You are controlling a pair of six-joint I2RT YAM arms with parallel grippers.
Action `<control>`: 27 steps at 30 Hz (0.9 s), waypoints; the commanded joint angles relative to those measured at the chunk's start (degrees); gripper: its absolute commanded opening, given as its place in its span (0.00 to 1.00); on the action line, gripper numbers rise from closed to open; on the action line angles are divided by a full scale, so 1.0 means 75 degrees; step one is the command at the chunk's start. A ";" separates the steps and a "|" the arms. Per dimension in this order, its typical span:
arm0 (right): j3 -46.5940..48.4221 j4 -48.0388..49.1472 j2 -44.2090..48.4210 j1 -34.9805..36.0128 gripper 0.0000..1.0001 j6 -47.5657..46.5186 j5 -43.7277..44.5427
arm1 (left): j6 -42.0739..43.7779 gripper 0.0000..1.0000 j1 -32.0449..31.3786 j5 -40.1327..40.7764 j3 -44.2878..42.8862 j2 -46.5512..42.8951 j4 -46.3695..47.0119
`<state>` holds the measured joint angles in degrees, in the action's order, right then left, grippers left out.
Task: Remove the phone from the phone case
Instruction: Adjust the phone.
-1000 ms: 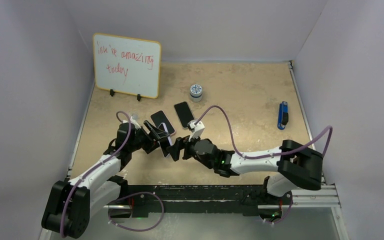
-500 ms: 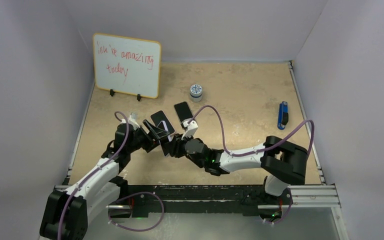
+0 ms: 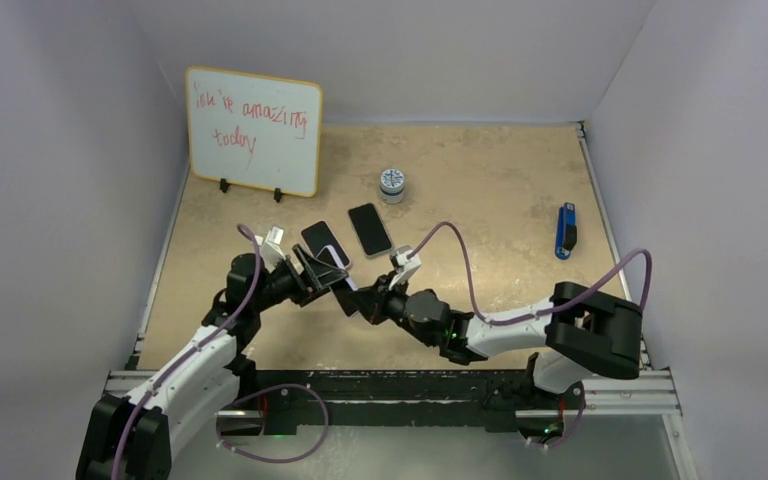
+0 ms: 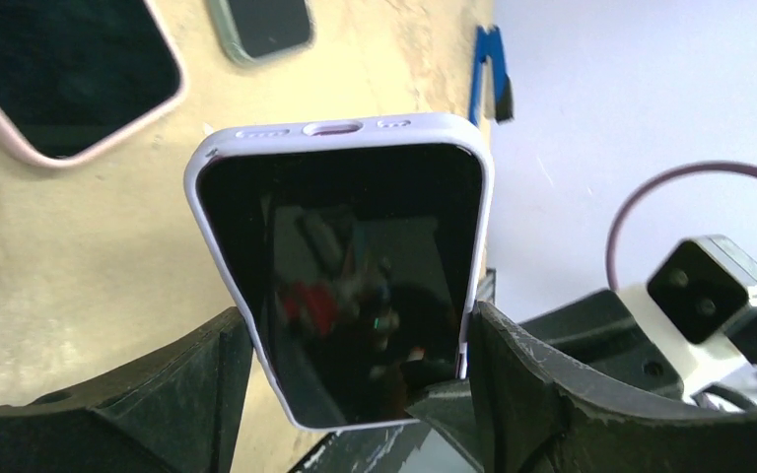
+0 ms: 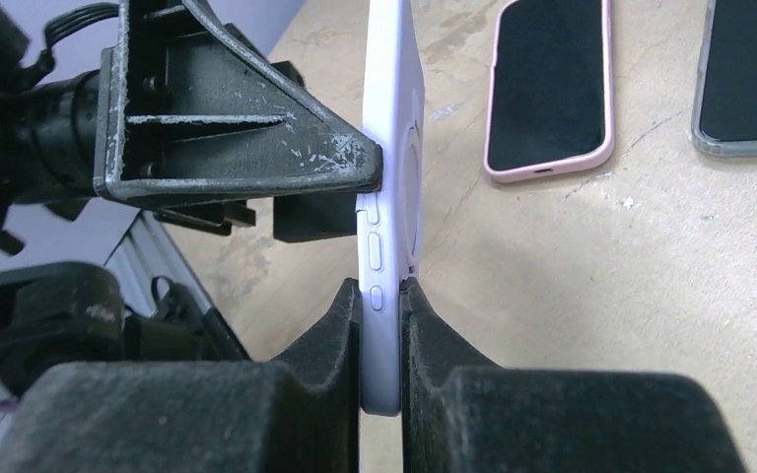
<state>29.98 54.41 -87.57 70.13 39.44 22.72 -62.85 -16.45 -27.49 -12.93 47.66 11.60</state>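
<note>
A phone with a dark screen (image 4: 355, 286) sits in a lavender phone case (image 4: 335, 130), held up off the table. My left gripper (image 4: 360, 320) is shut on it across its width, one finger on each long edge. In the right wrist view the case (image 5: 391, 118) stands edge-on, side buttons facing the camera. My right gripper (image 5: 381, 355) is shut on its lower end, one pad on the screen side and one on the back. From above, both grippers meet at the cased phone (image 3: 340, 285), the left gripper (image 3: 318, 277) to its left and the right gripper (image 3: 360, 300) to its right.
A pink-cased phone (image 3: 324, 243) and a clear-cased phone (image 3: 370, 229) lie face up just beyond the grippers. Further back stand a whiteboard (image 3: 253, 130) and a small round tin (image 3: 392, 184). A blue stapler lies by the right wall.
My right gripper closed on the cased phone's lower end. The left gripper kept its hold and shifted slightly.
</note>
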 commanded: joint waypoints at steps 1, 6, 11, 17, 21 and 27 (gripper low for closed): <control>-0.0815 0.1686 0.0801 0.0039 0.00 0.0175 0.0002 | 0.0700 0.62 0.0095 -0.0136 0.0183 -0.0551 0.1500; -0.1476 0.1888 0.1788 -0.0044 0.00 0.0173 0.0134 | 0.0915 0.68 0.0095 -0.0097 0.0244 -0.1221 0.1669; -0.1865 0.1768 0.2782 -0.0127 0.00 0.0169 -0.0032 | 0.0946 0.71 0.0092 -0.0241 0.0434 -0.1641 0.2267; -0.2358 0.2083 0.3730 -0.0215 0.00 0.0494 -0.0349 | 0.0496 0.71 0.0095 -0.0962 0.0907 -0.1589 0.4284; -0.2441 0.2413 0.3951 -0.0415 0.00 0.0767 -0.0885 | 0.0305 0.72 0.0084 -0.1153 0.1008 -0.1519 0.5004; -0.2322 0.3192 0.3685 -0.0629 0.00 0.1144 -0.1918 | -0.0158 0.72 0.0083 -0.1407 0.1021 -0.1191 0.6025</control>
<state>10.90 65.87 -59.70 66.11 44.62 14.31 -61.14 -15.88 -35.59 -5.65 37.45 46.65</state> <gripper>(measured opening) 0.128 0.714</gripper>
